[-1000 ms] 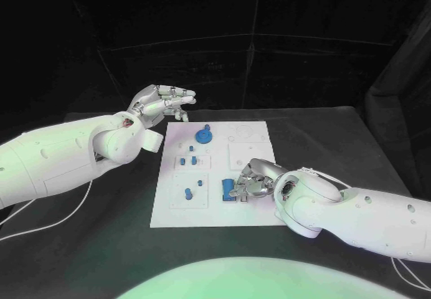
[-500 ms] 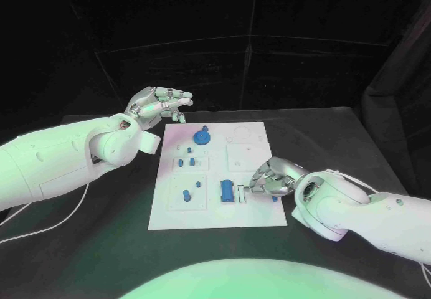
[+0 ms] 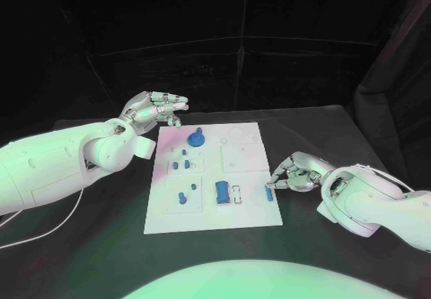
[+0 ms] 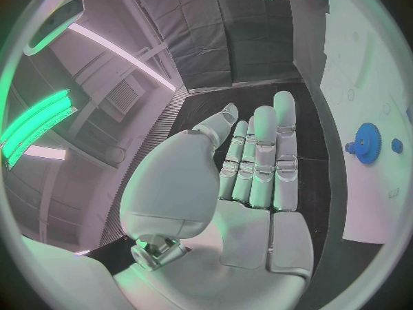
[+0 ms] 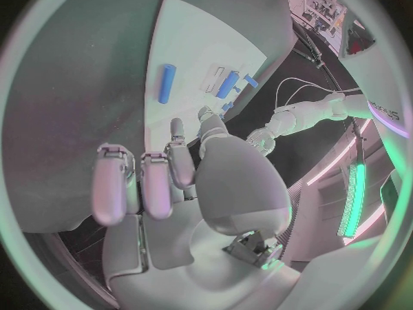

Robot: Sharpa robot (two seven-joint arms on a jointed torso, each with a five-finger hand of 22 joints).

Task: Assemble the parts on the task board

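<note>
One small blue part (image 3: 268, 194) lies loose beside my empty, half-curled right hand (image 3: 294, 174); next I must pinch it.

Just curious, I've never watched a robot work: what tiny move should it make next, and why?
Probably the right hand should close on the small blue peg lying loose at the white board's edge: its fingers hover just beside it, holding nothing.
</note>
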